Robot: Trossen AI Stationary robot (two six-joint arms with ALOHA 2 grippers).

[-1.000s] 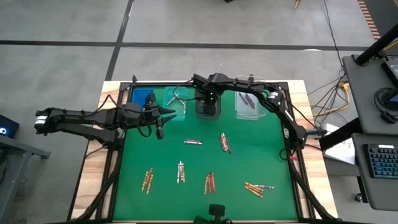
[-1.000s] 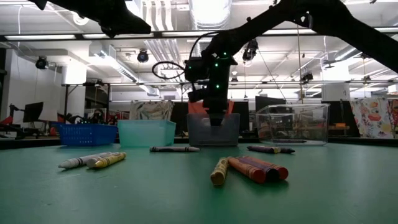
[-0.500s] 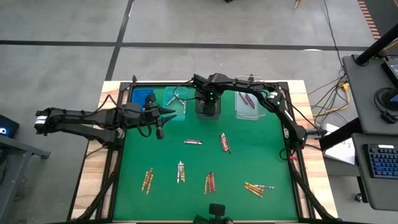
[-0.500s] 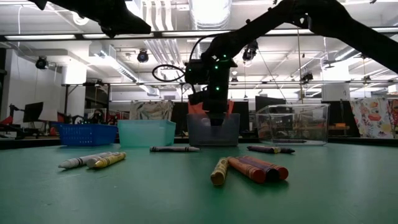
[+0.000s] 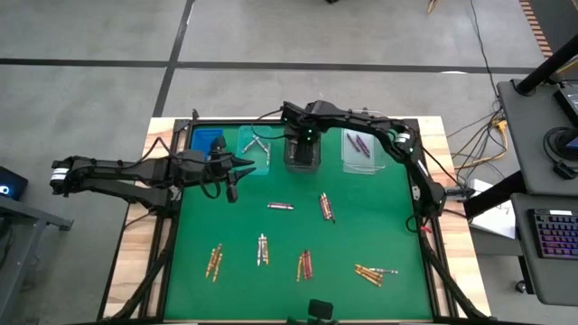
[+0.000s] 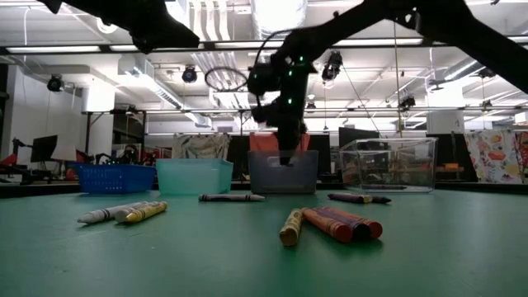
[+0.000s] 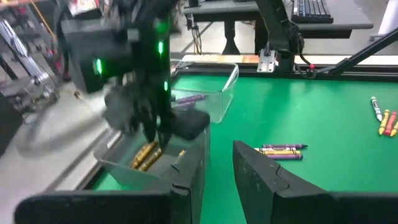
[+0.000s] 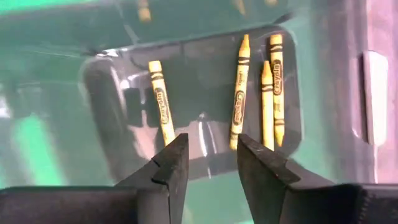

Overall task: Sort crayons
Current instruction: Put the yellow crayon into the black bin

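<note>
Directly above the dark grey bin (image 5: 302,154), the right gripper (image 8: 210,155) is hanging with its jaws parted and nothing between them
Below its fingers (image 8: 173,163), four gold crayons (image 8: 239,93) are lying flat on the bin's floor, long axes roughly parallel, tips pointing both ways in the right wrist view. The remaining crayons (image 5: 326,207) are lying scattered on the green mat (image 5: 379,217) on the near side of the bin, the closest trio just beyond it, axis slanting slightly off the bin-to-front line. The left gripper (image 5: 233,186) is waiting beside the teal bin (image 5: 256,144), fingers slightly apart, empty; the right arm seems nearer that trio
</note>
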